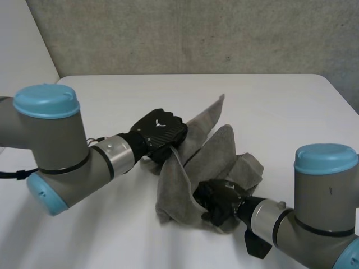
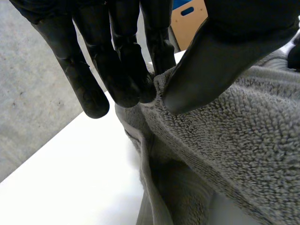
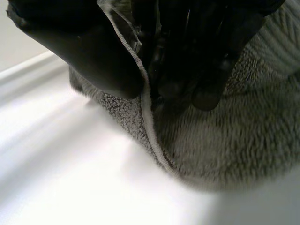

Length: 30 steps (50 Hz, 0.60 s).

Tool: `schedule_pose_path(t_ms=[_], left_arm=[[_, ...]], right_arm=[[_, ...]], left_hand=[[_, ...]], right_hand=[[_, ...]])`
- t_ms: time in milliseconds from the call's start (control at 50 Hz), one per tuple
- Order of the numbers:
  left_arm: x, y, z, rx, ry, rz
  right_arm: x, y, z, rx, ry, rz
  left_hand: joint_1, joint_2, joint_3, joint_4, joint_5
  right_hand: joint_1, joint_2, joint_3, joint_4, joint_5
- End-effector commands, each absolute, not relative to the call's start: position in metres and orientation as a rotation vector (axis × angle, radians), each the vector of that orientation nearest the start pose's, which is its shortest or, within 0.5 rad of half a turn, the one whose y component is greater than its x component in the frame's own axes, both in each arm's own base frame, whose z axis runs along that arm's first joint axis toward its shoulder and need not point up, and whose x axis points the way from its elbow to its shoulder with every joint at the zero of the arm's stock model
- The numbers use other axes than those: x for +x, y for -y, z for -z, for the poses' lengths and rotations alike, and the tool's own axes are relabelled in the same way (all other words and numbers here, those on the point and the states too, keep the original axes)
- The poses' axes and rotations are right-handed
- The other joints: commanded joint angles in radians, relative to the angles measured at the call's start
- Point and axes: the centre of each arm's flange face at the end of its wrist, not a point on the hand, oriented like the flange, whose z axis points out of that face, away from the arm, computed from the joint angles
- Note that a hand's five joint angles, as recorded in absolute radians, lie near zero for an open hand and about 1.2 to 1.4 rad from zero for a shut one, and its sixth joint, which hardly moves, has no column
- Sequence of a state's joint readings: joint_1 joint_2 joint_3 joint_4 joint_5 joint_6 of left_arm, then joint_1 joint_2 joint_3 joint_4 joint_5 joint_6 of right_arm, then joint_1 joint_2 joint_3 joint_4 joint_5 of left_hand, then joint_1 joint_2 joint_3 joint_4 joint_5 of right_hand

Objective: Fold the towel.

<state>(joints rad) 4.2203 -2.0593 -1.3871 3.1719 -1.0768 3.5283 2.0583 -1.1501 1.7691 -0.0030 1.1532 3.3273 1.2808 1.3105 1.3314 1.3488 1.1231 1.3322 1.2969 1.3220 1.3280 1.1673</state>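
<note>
The grey towel [image 1: 216,151] sits bunched in the middle of the white table [image 1: 280,106], drawn up into loose peaks between the two hands rather than lying flat. The left hand [image 1: 161,133] pinches a hemmed edge on the towel's left side. In its wrist view the thumb [image 2: 211,61] presses the terry cloth against the fingers [image 2: 122,75]. The right hand [image 1: 220,200] grips the near side, low at the table, with the hem running between its thumb [image 3: 93,51] and curled fingers [image 3: 201,61].

I judge the fold barely begun: both hands have a hold, but the cloth is not yet spread. The next move likely calls for drawing the two held points apart so the towel lies straight before one half goes over the other. I cannot tell whether either hand holds a true corner, because the bunched folds hide the remaining edges.
</note>
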Motion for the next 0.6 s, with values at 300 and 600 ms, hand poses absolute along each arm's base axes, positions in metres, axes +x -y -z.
schedule_pose_path(t_ms=[300, 600], left_arm=[[-0.301, 0.242, -0.214, 1.504, -2.563, 2.103], [-0.290, 0.247, -0.205, 1.465, -2.596, 2.061]], right_arm=[[0.300, 0.169, -0.117, -0.651, -2.229, 0.870], [0.304, 0.174, -0.159, -0.730, -2.132, 0.981]], left_hand=[[0.116, 0.086, 0.065, 0.047, 0.099], [0.116, 0.086, 0.065, 0.047, 0.099]], right_hand=[[-0.422, -0.387, -0.412, -0.418, -0.432], [0.064, 0.099, 0.074, 0.068, 0.054]])
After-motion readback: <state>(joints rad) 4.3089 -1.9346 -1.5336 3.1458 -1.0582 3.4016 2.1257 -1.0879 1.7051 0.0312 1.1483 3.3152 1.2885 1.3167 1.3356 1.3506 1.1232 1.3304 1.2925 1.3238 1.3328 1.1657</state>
